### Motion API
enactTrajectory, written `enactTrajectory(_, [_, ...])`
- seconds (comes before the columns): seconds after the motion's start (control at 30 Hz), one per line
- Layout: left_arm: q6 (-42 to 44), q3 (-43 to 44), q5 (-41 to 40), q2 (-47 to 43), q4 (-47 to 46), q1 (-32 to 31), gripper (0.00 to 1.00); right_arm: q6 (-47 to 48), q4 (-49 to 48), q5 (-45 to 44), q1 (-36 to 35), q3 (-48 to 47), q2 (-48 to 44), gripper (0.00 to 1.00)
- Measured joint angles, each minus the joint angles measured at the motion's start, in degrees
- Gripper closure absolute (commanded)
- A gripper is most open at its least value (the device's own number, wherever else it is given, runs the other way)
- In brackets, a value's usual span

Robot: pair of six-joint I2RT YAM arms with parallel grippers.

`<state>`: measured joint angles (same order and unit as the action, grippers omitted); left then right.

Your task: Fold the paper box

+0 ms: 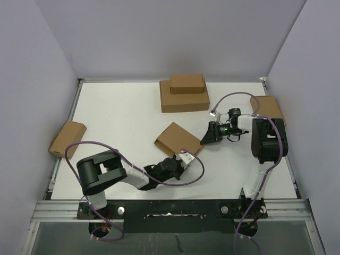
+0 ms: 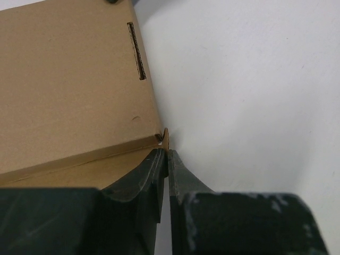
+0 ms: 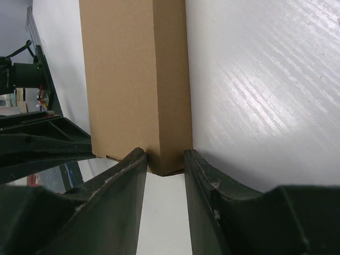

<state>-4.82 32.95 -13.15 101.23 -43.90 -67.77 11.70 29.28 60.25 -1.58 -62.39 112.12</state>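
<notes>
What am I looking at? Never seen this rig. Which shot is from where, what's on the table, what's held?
Two robot arms bolted at the near edge of the table, each ending in a two-finger claw. The wide shot looks down from above and behind; the other two come from wrist cameras. On the table: the paper box in the middle, a large box at the back with a smaller box on it, a left-edge box and a right-edge box. The left claw pinches a thin tab at the paper box's near corner; the right claw is part open at its right-hand corner.
</notes>
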Motion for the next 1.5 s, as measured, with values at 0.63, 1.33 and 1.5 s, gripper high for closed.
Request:
enactTrajectory(0.63, [-2.10,0.00,0.13,0.00,0.00,0.98,0.97,-0.22,0.13,-0.39,0.00,-0.31,0.09,0.66])
enactTrajectory(1.33, [-4.00,-1.73,1.20,0.00,-2.82,1.99,0.98,-0.92,0.81,-0.92,0.00,-0.79,0.31,0.67])
enactTrajectory(1.5, [-4.02,-2.43,1.33,0.00,-3.89,2.14,0.96,-1.36,0.90,-0.66,0.00,-1.05,0.90,0.67])
